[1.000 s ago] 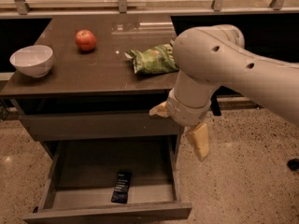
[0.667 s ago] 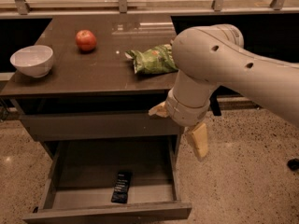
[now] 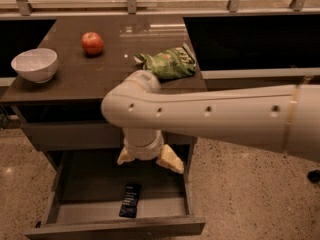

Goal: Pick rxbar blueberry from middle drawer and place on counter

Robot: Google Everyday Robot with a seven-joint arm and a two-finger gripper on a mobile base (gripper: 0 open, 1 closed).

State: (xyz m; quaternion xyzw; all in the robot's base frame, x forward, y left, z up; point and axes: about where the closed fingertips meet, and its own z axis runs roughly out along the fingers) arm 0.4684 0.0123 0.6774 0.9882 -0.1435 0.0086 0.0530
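The rxbar blueberry (image 3: 130,200), a small dark bar with pale print, lies flat on the floor of the open middle drawer (image 3: 115,228), near its front. My gripper (image 3: 147,160) hangs below the counter's edge, over the back of the drawer and above the bar, apart from it. Its two pale fingers (image 3: 170,160) are spread and hold nothing. The dark brown counter (image 3: 100,74) is above the drawer. My white arm crosses the view from the right and hides part of the counter's front.
On the counter stand a white bowl (image 3: 34,64) at the left, a red apple (image 3: 92,43) behind it and a green chip bag (image 3: 167,63) at the right. The speckled floor (image 3: 250,194) lies to the right of the drawer.
My arm has swung left and down. The gripper has moved from beside the drawer's right end to over the drawer's inside, above the bar.
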